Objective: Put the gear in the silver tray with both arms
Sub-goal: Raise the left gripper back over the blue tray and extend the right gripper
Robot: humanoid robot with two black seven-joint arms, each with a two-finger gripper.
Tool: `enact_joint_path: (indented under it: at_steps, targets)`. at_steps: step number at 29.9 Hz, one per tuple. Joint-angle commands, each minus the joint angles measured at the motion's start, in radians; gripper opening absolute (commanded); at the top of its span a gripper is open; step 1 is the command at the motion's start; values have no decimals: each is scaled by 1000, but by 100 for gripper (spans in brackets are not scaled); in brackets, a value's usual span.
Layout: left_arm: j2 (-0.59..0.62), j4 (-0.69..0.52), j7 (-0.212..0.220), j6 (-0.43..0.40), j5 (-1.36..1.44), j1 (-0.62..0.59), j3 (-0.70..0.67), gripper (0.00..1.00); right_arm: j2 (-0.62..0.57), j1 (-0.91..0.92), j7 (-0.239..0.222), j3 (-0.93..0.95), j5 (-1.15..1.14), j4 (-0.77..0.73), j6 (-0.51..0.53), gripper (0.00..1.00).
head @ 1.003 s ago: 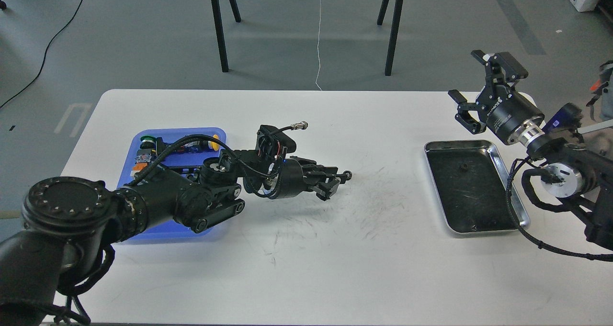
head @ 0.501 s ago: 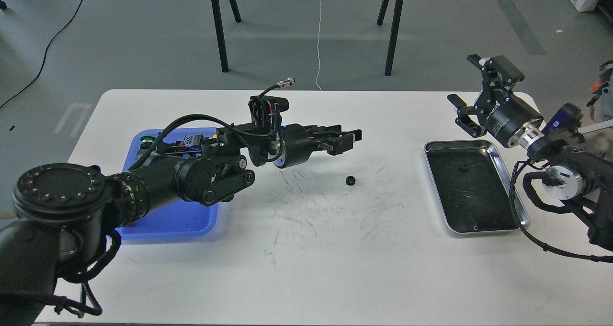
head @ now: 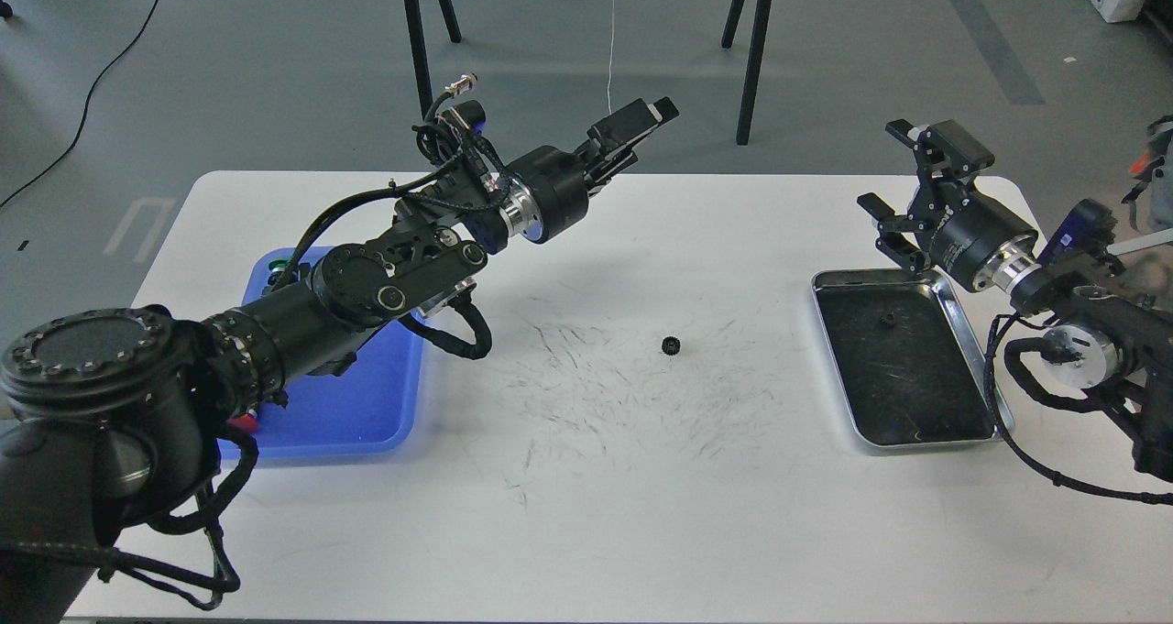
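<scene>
A small black gear (head: 670, 344) lies alone on the white table, near the middle. The silver tray (head: 919, 443) sits at the right and holds another small dark gear (head: 887, 320) on its scratched bottom. My left gripper (head: 644, 131) is raised high over the table's far edge, well above and behind the loose gear. It looks open and holds nothing. My right gripper (head: 891, 168) is wide open and empty. It hovers just beyond the tray's far left corner.
A blue plastic tray (head: 367, 418) with small parts sits at the left, partly hidden by my left arm. Black stand legs (head: 417, 51) rise from the floor behind the table. The table (head: 596, 514) has scuff marks around the gear.
My left gripper let go of the gear on the table, then rose up and back toward the far edge. My right gripper shifted slightly toward the tray.
</scene>
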Motion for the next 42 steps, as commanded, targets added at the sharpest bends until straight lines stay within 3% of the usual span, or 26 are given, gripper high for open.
enact_joint_path:
  at_steps: [1,9,20,26,32,36,42]
  targets:
    - [60,-1,0,-6,-77,8,-25,100,-3,18,0,-15,-90,2,0,99]
    - [197,-3,0,-46,-235,62,-67,100,-3,28,0,-15,-299,8,-2,99]
    - [297,-1,0,-55,-384,185,-70,100,10,42,0,-19,-607,33,-18,99]
    - [343,-1,0,-56,-388,291,-203,100,23,42,0,-24,-741,33,-22,99]
    - [361,-1,0,-64,-390,338,-235,100,57,45,0,-30,-987,31,-54,99]
    - [361,-1,0,-73,-401,370,-258,100,65,71,0,-88,-1115,31,-91,99]
    - [363,-1,0,-79,-401,389,-258,100,74,153,0,-241,-1127,33,-159,99]
